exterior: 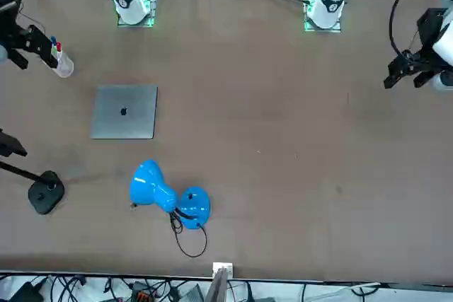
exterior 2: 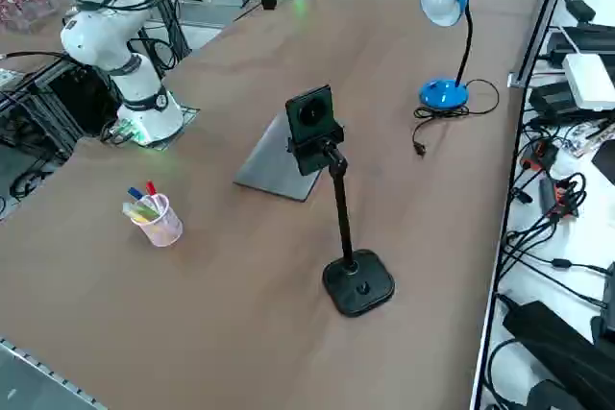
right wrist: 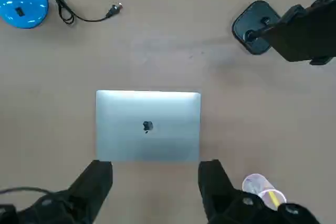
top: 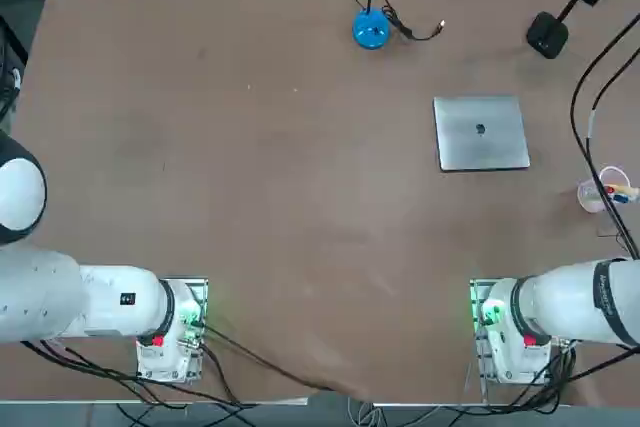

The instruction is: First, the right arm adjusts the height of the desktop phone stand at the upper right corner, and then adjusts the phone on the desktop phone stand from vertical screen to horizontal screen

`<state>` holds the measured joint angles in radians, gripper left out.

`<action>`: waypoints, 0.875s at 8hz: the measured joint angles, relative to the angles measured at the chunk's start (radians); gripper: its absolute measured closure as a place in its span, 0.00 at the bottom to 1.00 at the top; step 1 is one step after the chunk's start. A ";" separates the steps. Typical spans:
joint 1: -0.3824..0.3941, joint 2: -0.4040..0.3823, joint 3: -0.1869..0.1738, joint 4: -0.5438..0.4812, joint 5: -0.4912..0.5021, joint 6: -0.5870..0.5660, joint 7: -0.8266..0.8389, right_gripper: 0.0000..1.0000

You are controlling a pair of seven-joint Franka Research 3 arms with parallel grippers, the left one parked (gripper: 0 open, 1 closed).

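The desktop phone stand has a black rounded-square base (exterior 2: 358, 283) and a thin slanted pole (exterior 2: 339, 204), and it stands at the far right corner of the table (top: 547, 34). On top of the pole the phone (exterior 2: 312, 127) is a small black slab clamped upright, longer side vertical. In the wrist view the stand's base (right wrist: 254, 27) and the phone (right wrist: 307, 32) lie well beyond my right gripper (right wrist: 155, 174). The gripper hangs open and empty, high over the near edge of a silver laptop. In the front view the right gripper (exterior: 28, 42) shows at the left edge, apart from the stand (exterior: 46, 192).
A closed silver laptop (top: 481, 133) lies flat between the right arm's base and the stand. A clear cup of pens (top: 600, 190) sits near the right table edge. A blue desk lamp (top: 371, 29) with a loose black cable stands at the far middle.
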<state>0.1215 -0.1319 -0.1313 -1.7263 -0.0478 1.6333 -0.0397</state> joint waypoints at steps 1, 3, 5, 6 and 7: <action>0.000 0.005 0.000 0.001 0.000 0.000 0.000 0.00; 0.000 0.009 0.000 0.002 0.000 0.000 0.000 0.00; -0.001 0.011 0.000 0.004 0.000 0.002 0.001 0.00; -0.005 0.021 -0.002 0.019 0.000 0.004 0.002 0.00; -0.019 0.047 -0.004 0.060 0.000 0.005 0.003 0.00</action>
<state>0.1023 -0.0848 -0.1356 -1.6663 -0.0478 1.6384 -0.0363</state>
